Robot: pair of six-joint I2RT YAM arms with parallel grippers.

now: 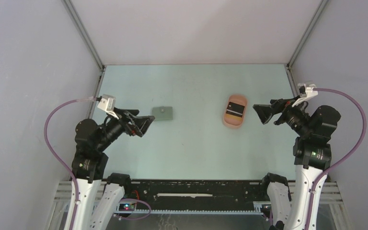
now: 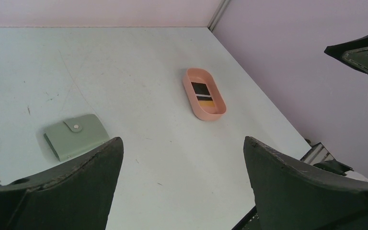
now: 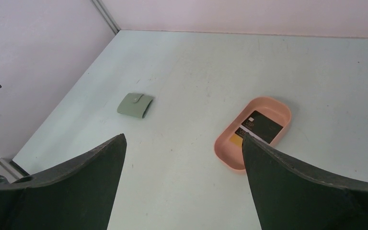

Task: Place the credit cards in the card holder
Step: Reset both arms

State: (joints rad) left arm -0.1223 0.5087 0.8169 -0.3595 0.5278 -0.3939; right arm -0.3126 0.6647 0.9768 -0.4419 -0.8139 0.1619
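- The credit cards (image 1: 235, 109) are lying flat inside a salmon-pink oval tray (image 1: 232, 124), which is sitting on the bench (image 1: 191, 148) right of centre.
- The tray's long axis is running roughly away from the arm bases, slightly tilted, and the black card is lying across it.
- The card holder (image 1: 163, 113) is resting closed on the bench left of centre, well apart from the tray, with its snap tab facing up.
- The right jaws are hanging released and empty, just to the right of the tray and pointing at it. The right arm (image 1: 311, 134) is clearly the nearer one for a card pickup.
- The left jaws are likewise standing wide apart, gripping nothing, and hovering near the card holder's near-left corner.
- A black face, a white stripe and a yellowish patch are showing in the tray. I cannot tell whether these are one card or several overlapping, and no silvery card is distinct.
- The tray's wall is likely crowding any edge grasp, and the right wrist view's own finger is cutting off the tray's near end.
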